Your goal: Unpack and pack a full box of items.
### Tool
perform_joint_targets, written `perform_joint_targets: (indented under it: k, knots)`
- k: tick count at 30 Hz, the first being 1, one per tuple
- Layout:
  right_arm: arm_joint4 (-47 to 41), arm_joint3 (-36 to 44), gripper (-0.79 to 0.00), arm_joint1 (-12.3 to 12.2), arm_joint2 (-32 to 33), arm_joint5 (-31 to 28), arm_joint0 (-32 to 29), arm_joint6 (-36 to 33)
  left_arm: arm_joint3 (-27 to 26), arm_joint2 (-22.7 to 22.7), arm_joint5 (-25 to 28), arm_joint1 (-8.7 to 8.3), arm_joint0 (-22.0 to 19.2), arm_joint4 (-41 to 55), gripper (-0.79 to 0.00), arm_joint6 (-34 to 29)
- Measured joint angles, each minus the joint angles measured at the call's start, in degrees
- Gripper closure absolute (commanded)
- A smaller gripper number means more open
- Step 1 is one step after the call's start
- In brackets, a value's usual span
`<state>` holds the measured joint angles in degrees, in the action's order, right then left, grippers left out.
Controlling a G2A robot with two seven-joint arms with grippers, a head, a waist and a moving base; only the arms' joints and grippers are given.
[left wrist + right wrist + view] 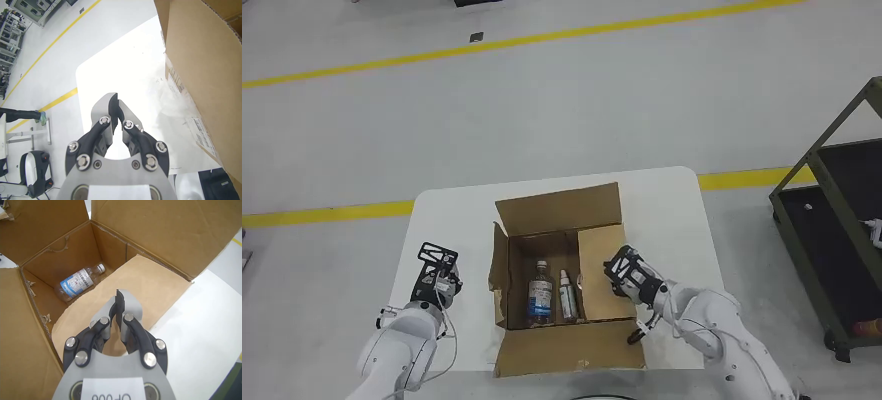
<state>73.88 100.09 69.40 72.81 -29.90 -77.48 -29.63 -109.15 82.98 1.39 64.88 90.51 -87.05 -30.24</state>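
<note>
- The left gripper (117,103) is hovering over the white table (121,72), pads pressed together.
- The cardboard box (204,72) is sitting just beside it.

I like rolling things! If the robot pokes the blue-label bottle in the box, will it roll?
Probably. The bottle is round and lies on its side in the box, so a sideways push would likely roll it. Its clear plastic looks smooth, maybe slippery.

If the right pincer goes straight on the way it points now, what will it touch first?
Probably the box's side flap, just ahead of the right pincer; the bottle lies farther in. Depth is unclear.
</note>
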Motion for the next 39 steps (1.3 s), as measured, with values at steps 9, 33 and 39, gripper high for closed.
perform_joint_targets:
  k: [9, 33, 39]
  knots:
    - [-1.10, 3.24, 0.000, -0.51, 3.86, 3.33, -1.63, 4.81, -0.01, -3.80, 6.38, 0.26, -1.18, -0.49, 0.000, 2.08]
    - [-13.81, -3.96, 0.000, -1.80, 17.11, 9.08, -1.83, 7.71, 8.17, -17.92, 14.42, 1.89, -10.79, -8.33, 0.000, 5.28]
    - [-12.76, -6.10, 0.000, -1.74, 14.91, 9.73, 1.52, 6.71, 10.11, -19.44, 12.87, 2.28, -11.45, -10.06, 0.000, 5.73]
